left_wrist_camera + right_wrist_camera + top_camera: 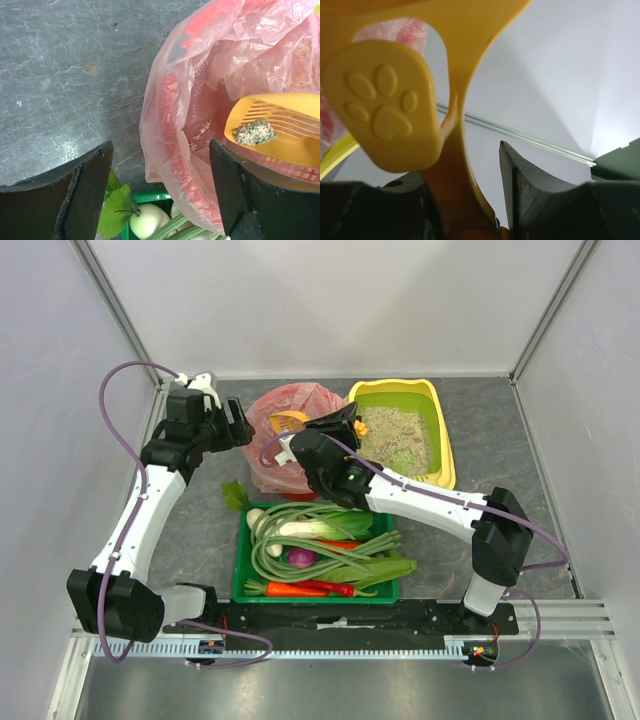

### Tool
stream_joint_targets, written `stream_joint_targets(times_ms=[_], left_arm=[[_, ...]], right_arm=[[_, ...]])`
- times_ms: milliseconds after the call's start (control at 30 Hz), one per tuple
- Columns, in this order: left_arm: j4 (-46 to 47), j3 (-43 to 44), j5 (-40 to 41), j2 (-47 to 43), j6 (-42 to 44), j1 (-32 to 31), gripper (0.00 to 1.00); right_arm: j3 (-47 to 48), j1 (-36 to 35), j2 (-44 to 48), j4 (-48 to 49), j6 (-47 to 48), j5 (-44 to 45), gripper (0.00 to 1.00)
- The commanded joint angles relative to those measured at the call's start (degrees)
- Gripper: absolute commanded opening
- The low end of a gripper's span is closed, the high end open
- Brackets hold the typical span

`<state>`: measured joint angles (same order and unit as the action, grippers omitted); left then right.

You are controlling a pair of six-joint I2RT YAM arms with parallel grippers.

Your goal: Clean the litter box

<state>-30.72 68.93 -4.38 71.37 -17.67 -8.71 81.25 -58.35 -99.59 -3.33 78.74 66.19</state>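
The yellow litter box (446,452) with grey-beige litter lies at the back right. My right gripper (335,430) is shut on the handle of a yellow slotted scoop (288,421). The scoop head (290,130) hangs over the open pink bag and carries a clump of litter (254,132). In the right wrist view the paw-print handle (385,105) runs up from between the jaws of that gripper (465,170). My left gripper (240,425) is open just left of the bag. Seen from the left wrist, its fingers (160,190) stand wide apart over the bag's near edge, gripping nothing.
The red bin lined with a pink bag (270,465) stands left of the litter box; its crumpled film (200,75) holds some spilled grains. A green tray (240,570) of vegetables lies in front, close under both arms. White walls enclose the table.
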Motion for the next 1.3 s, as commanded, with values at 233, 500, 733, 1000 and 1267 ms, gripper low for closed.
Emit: stream_joint_targets(times_ms=[233,500,733,1000,1267], left_arm=[[2.2,-0.5,0.3,-1.8,-0.3,0.2,0.84],[2.2,-0.7,0.4,-2.4,-0.2,0.3,0.84],[2.3,-0.8,-0.1,-2.3,-0.8,0.2,0.84],[2.2,-0.7,0.6,-2.5,-0.3,0.2,0.84],[2.1,0.5,0.3,-1.2,-0.6,0.2,0.84]], right_arm=[[15.4,0.8,-1.3,-15.3,1.1,-7.6,0.02],[13.4,2.2,0.4,-22.0,-1.3,-9.7,0.01],[14.0,3.1,0.3,-22.4,-1.1,-9.6,0.01],[16.1,5.9,-0.8,-22.1,-7.1,-2.7,0.0],[20.1,8.2,4.8,-22.2,-24.0,-8.3,0.0]])
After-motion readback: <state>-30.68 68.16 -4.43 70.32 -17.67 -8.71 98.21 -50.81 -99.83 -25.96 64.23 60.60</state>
